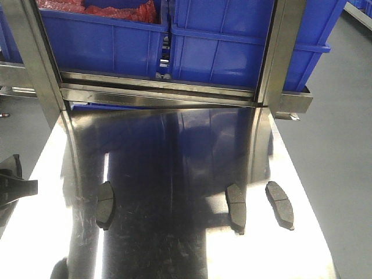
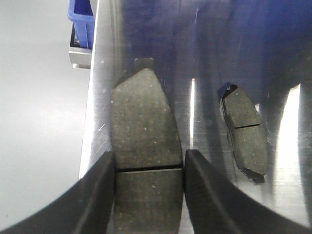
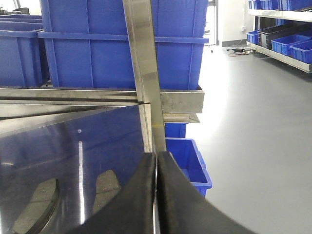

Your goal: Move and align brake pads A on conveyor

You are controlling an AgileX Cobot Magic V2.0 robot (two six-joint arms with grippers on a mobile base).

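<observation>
Fingers (image 2: 100, 195) of the left gripper (image 2: 148, 161) are clamped on 1 brake pad (image 2: 145, 117), pinching its long sides right at the groove, so most of its length sticks out ahead of the tips. It sits over the left margin of the steel conveyor (image 2: 97, 122); whether it is lifted or resting on the sheet I cannot tell from the wrist view. A 2nd brake pad (image 2: 246, 134) lies just to its right. The front view shows 3 on the steel: a lone pad (image 1: 104, 204) at the left, and an inner pad (image 1: 236, 207) and outer pad (image 1: 279, 204) near each other at the right. The right gripper (image 3: 156, 195) has its fingers pressed together on nothing, near the conveyor's right edge. The conveyor is in every view. Carrying well probably means keeping the pinch centred on the groove so the pad cannot swing, clearing the neighbour, then laying it flat with its long axis matching the others.
</observation>
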